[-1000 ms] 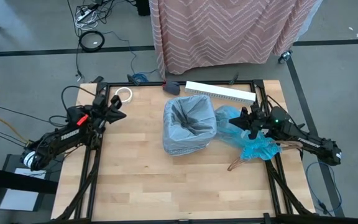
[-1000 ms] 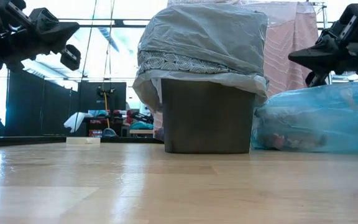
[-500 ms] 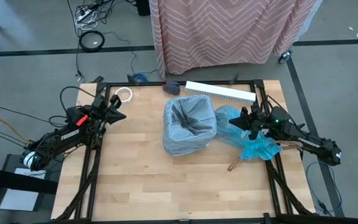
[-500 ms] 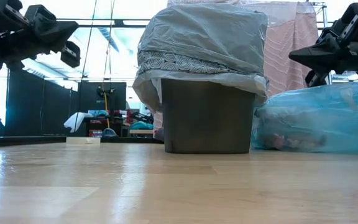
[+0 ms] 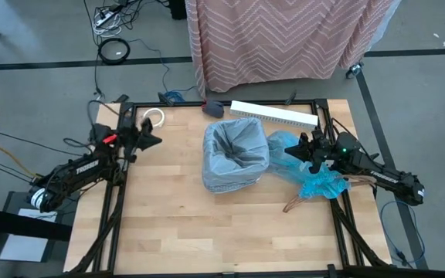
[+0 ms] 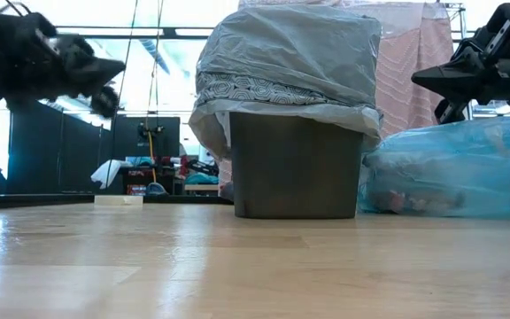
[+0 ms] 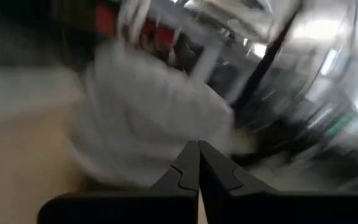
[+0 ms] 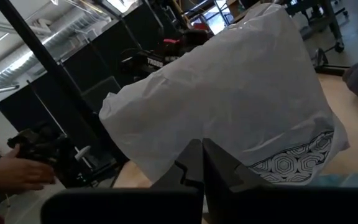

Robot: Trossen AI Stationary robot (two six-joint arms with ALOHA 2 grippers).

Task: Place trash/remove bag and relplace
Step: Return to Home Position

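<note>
The small dark bin [image 5: 234, 158] [image 6: 295, 168] stands mid-table, lined with a pale grey bag [image 6: 286, 53] whose rim hangs over its top. The bright-blue bag [image 5: 306, 168] [image 6: 457, 173] lies crumpled on the table right of the bin; small red and dark bits show through its wall [image 6: 398, 202]. My right gripper [image 5: 300, 150] [image 6: 425, 80] [image 8: 202, 146] hovers shut above the blue bag, pointing at the bin. My left gripper [image 5: 153, 141] [image 6: 104, 78] [image 7: 197, 148] is shut, in the air left of the bin and pointing toward it.
A long white box [image 5: 273, 114] lies along the far edge behind the bin, and a white ring [image 5: 154, 117] sits near the far-left corner. A brown strip [image 5: 293, 203] lies by the blue bag's near side. A patterned cloth [image 5: 284, 38] hangs beyond the table.
My left gripper has swung a little toward the bin, still shut, and is blurred with motion in the low and left wrist views. The right arm, bin and blue bag have kept still.
</note>
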